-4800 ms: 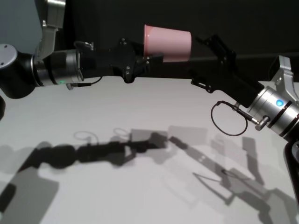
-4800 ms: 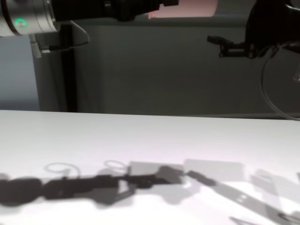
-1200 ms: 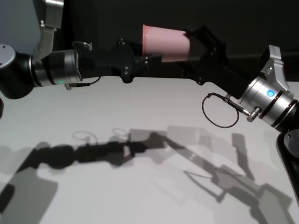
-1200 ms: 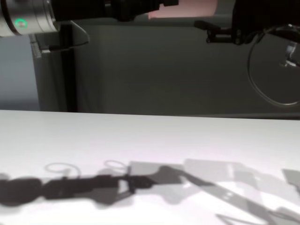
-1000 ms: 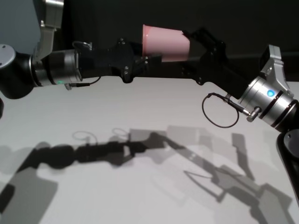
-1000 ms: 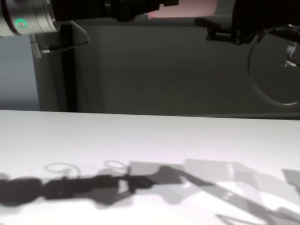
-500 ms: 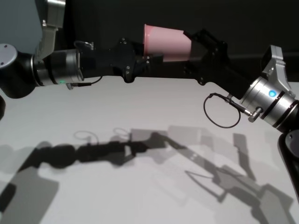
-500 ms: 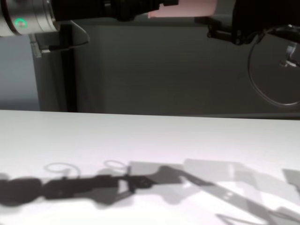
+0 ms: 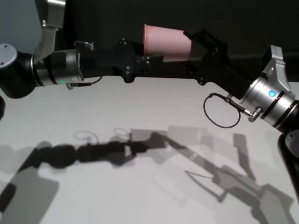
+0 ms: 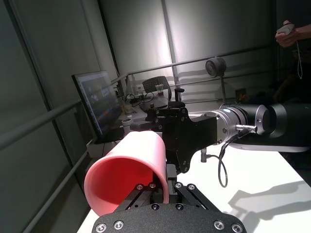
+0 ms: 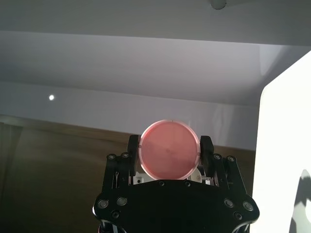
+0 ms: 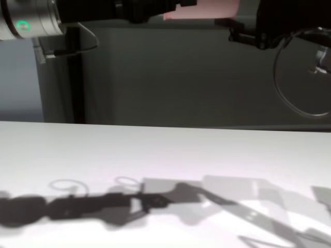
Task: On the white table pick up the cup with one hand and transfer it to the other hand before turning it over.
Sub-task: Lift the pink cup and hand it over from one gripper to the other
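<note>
High above the worktop [image 9: 140, 112], near its far edge, the cup [image 9: 167, 42] hangs on its side between the two grippers, well clear of the white surface. From the left the left arm reaches in level, and the left gripper [image 9: 148, 59] is closed on the cup's rim end: in the left wrist view the open mouth of the cup [image 10: 129, 172] faces that camera, with the rim wall pinched in the gripper [image 10: 163, 190] at its lower edge. The cup's wide rim points toward the left arm and its narrower base toward the right arm.

On the right, the right arm slants up from the worktop's right edge, and the right gripper [image 9: 190, 45] is closed on the cup's base end. In the right wrist view the round pink base [image 11: 169, 156] faces the camera squarely, with one black finger [image 11: 206, 149] pressed against each side of it, so the cup sits straight between them.

Both grippers thus hold the cup at once, one at each end. In the chest view only the cup's underside [image 12: 207, 9] shows at the top edge, between the dark shapes of the two grippers. Shadows of both arms fall across the middle of the worktop.
</note>
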